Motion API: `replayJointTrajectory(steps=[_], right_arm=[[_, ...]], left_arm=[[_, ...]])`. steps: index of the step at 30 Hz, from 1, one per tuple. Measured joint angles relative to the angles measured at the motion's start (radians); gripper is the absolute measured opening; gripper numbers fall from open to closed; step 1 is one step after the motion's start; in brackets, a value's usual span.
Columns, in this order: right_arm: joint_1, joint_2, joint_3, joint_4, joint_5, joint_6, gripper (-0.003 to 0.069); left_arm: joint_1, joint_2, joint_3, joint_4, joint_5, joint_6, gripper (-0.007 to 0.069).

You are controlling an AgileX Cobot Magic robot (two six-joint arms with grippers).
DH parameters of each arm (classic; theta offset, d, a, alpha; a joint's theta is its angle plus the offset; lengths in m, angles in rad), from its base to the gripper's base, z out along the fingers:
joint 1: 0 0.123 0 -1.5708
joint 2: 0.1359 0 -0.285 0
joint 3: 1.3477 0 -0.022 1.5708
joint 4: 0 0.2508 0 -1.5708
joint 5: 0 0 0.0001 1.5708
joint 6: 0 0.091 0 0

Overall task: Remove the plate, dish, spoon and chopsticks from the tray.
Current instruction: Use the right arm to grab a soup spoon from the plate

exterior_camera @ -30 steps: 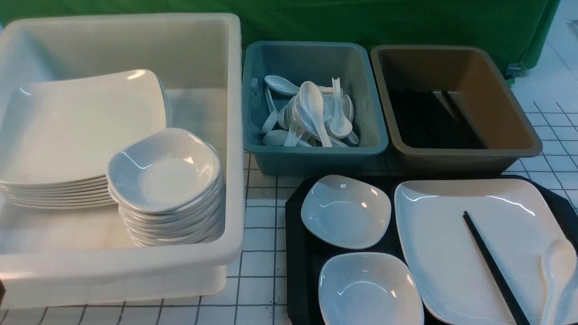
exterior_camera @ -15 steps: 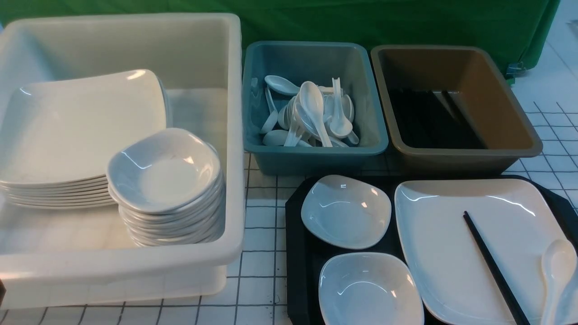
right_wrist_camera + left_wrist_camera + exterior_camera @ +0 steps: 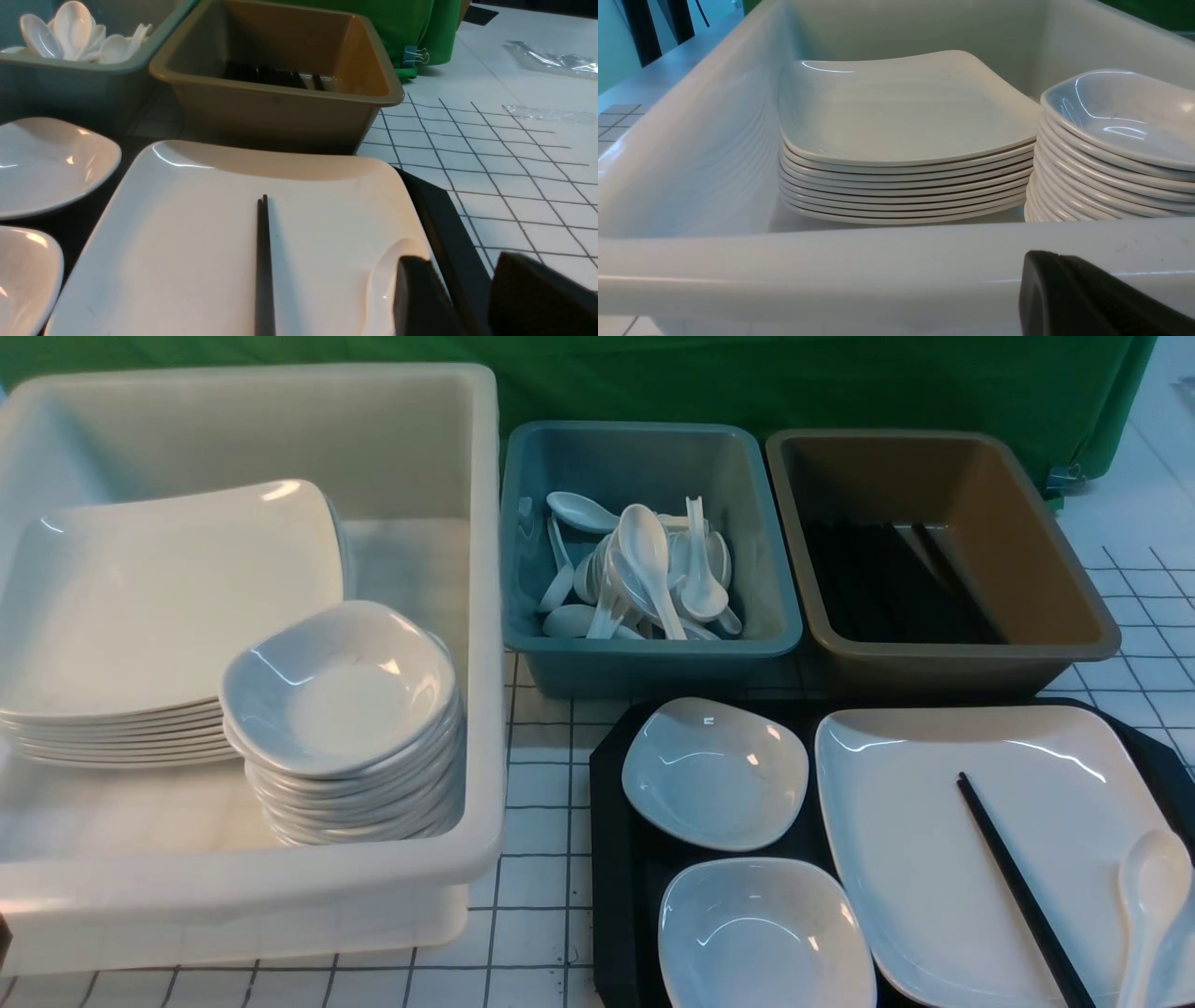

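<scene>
The black tray (image 3: 616,859) lies at the front right. On it are two small white dishes (image 3: 714,773) (image 3: 764,933) and the large white plate (image 3: 943,840). The black chopsticks (image 3: 1018,887) lie together across the plate, and the white spoon (image 3: 1153,887) rests by its right edge. In the right wrist view my right gripper (image 3: 472,280) is open, held well above the table, one finger beside the spoon (image 3: 380,275). My left gripper (image 3: 1041,259) is shut and empty, just outside the white bin's near wall. Neither gripper shows in the front view.
A big white bin (image 3: 485,616) on the left holds a stack of plates (image 3: 159,607) and a stack of dishes (image 3: 341,691). Behind the tray, a teal bin (image 3: 653,653) holds spoons (image 3: 644,560) and a brown bin (image 3: 943,653) holds black chopsticks (image 3: 887,579).
</scene>
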Motion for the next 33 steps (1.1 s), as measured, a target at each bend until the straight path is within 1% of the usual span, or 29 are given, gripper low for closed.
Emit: replayJointTrajectory(steps=[30,31,33], right_arm=[[0.0,0.0,0.0,0.006,-0.009,0.006,0.0243],[0.0,0.0,0.0,0.037,-0.02,0.047,0.0243],[0.0,0.0,0.0,0.147,-0.039,0.203,0.0243]], left_arm=[[0.0,0.0,0.0,0.0,0.0,0.0,0.0005],[0.0,0.0,0.0,0.0,0.0,0.0,0.0005],[0.0,0.0,0.0,0.0,0.0,0.0,0.0005]])
